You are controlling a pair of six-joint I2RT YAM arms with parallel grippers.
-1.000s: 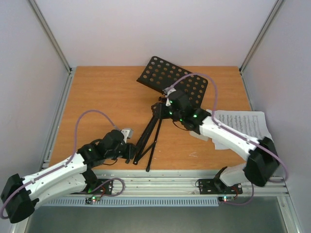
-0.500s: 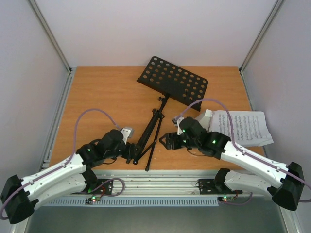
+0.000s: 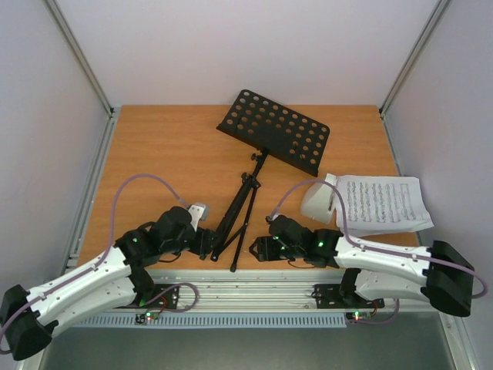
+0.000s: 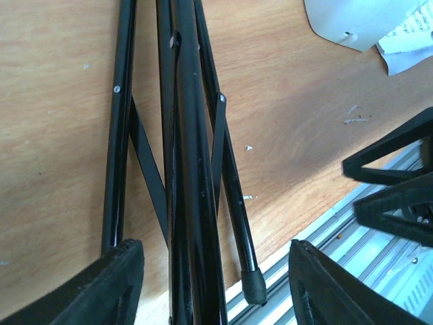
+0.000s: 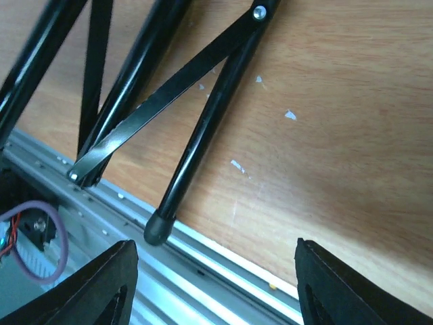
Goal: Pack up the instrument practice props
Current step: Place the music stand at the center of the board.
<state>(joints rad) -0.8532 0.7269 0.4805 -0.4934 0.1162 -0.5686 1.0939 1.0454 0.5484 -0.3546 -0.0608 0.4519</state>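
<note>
**Stand.** The stand (image 3: 273,132) lies flat on the table (image 3: 162,154). Its holed desk is at the far centre and its legs (image 3: 235,220) run toward the near edge. The legs are only partly drawn in, and one foot (image 5: 156,230) rests at the near rail (image 3: 254,289).

**Grippers.** The left gripper (image 4: 216,288) is spread wide. It straddles the central tube and one leg and grips nothing. The right gripper (image 5: 213,288) is also wide and empty, just right of the leg ends, with the foot lying ahead of its gap.

**Step in hand (judged).** The legs are being collapsed, and neither arm has a hold yet. The next move calls for one gripper to close on the central tube and steady it. The other must then press the stray leg in against the bundle.

**Surroundings.**
- The metronome (image 3: 317,200) lies right of the legs, touching the left edge of the sheet (image 3: 381,202).
- No box or bag for packing is in view.

**Obstructions.**
- The two grippers are near each other at the leg ends, so a collision is possible.
- The rail beside the foot leaves little room for fingers.
- The braces between the legs may catch a pad.
</note>
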